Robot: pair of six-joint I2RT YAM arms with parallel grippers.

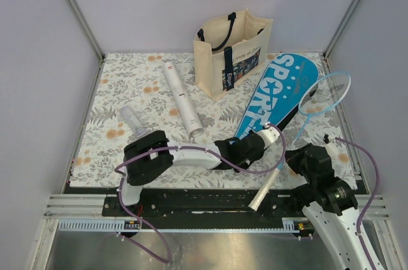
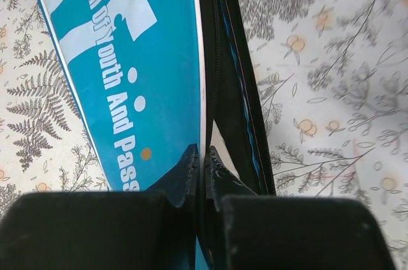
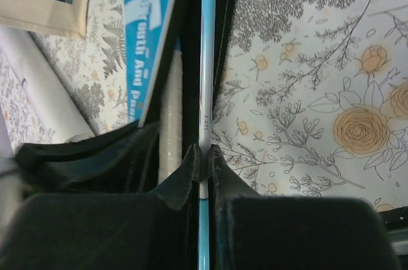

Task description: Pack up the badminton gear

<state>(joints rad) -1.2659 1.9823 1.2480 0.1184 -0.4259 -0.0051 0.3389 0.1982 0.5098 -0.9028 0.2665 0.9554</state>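
Note:
The blue "SPORT" case [image 1: 280, 88] lies slanted on the floral table. My left gripper [image 1: 256, 144] is shut on the case's white-trimmed flap edge near its narrow end, and the left wrist view shows the fingers pinched on it [image 2: 204, 155] beside the black open interior. My right gripper [image 1: 292, 157] is shut on the thin shaft [image 3: 207, 60] of a light-blue racket. That racket's head [image 1: 326, 92] lies right of the case and its white handle [image 1: 264, 190] sticks out over the near edge. A second whitish handle [image 3: 170, 123] lies in the case's dark opening. The long white tube [image 1: 182, 101] lies at centre left.
A cream tote bag [image 1: 233, 50] with navy straps stands at the back, just left of the case. A small clear cup-like object [image 1: 132, 119] lies left of the tube. Walls close in the table on three sides.

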